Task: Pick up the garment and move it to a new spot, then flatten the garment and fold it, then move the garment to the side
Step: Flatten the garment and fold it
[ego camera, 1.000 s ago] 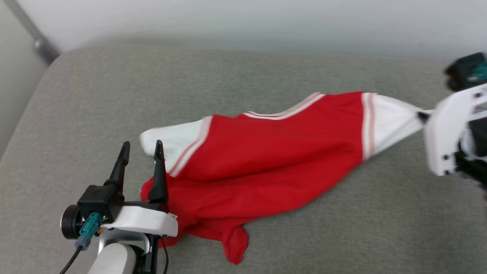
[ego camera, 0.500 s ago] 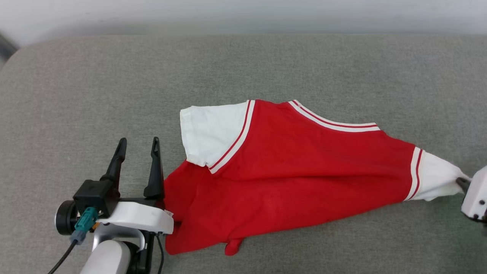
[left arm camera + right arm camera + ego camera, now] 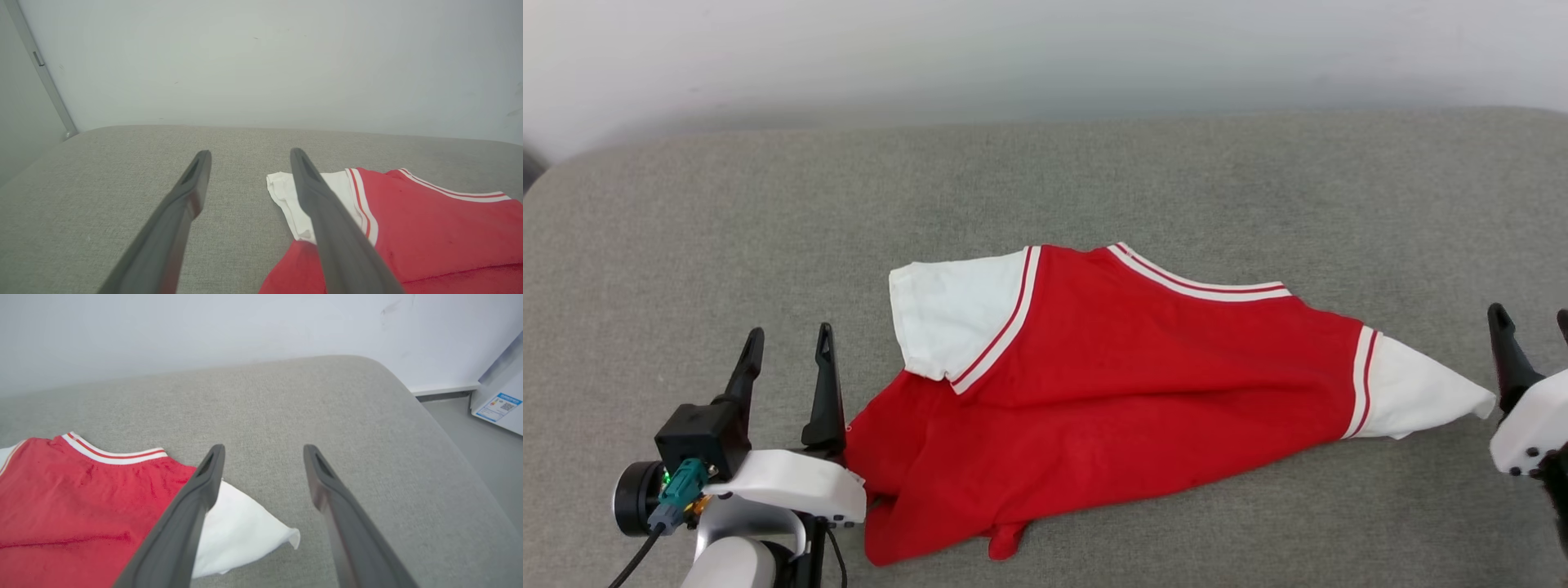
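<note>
The garment (image 3: 1111, 392), a red shirt with white sleeves and striped trim, lies rumpled across the grey cushion (image 3: 1094, 180), its plain side up. My left gripper (image 3: 790, 328) stands open just left of the shirt's lower left hem, with nothing between its fingers. In the left wrist view the left gripper (image 3: 250, 152) points past the white left sleeve (image 3: 286, 192). My right gripper (image 3: 1530, 312) is open at the right edge, just beyond the tip of the right sleeve (image 3: 1413, 396). In the right wrist view the right gripper (image 3: 264, 447) hangs over bare cushion and the sleeve (image 3: 245, 526) lies loose by its left finger.
A pale wall (image 3: 1045, 57) runs along the cushion's far edge. The cushion rounds off at its right end (image 3: 441, 428), with floor and a white box bearing a label (image 3: 496, 408) beyond. A metal bar (image 3: 41, 69) stands at the far left.
My right gripper was shut on the right sleeve's tip and has opened; the sleeve now lies free on the cushion. The head camera has shifted. The left gripper stays open.
</note>
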